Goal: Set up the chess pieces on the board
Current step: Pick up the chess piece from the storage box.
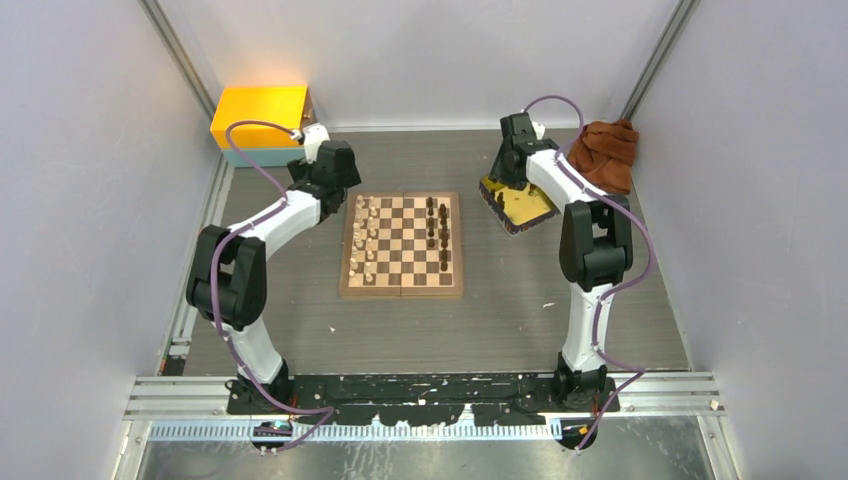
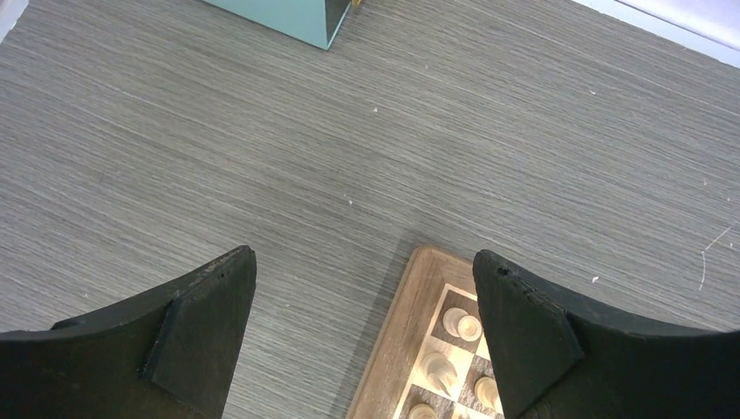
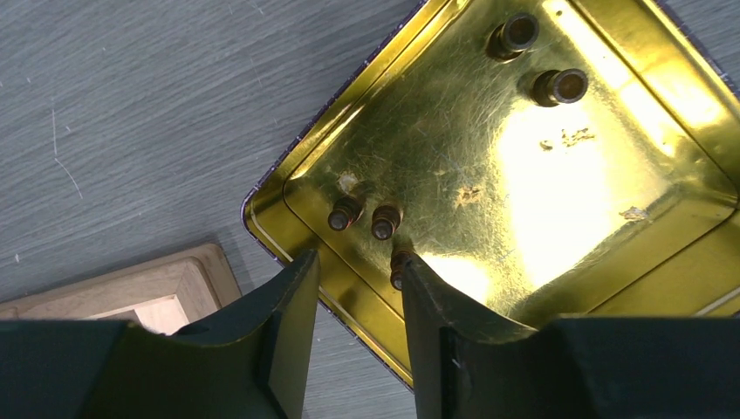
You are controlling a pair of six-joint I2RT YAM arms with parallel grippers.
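The board (image 1: 400, 280) lies mid-table, cream chess pieces (image 1: 366, 240) along its left columns and dark ones (image 1: 438, 235) along its right. My left gripper (image 1: 337, 192) hangs open and empty over the table at the board's far left corner (image 2: 417, 292); cream pieces (image 2: 462, 326) show beside its right finger (image 2: 524, 340). My right gripper (image 1: 503, 186) is partly open and closing over the near rim of the yellow tray (image 3: 288, 188), with nothing between the jaws. Several dark pieces (image 3: 385, 220) lie in the tray; one (image 3: 397, 264) lies at the tip of the right finger (image 3: 441, 349).
A yellow box on a teal base (image 1: 262, 116) stands at the back left, its corner in the left wrist view (image 2: 297, 16). A brown cloth (image 1: 606, 150) lies at the back right. The board's corner (image 3: 166, 284) shows left of the tray. Grey walls enclose the table.
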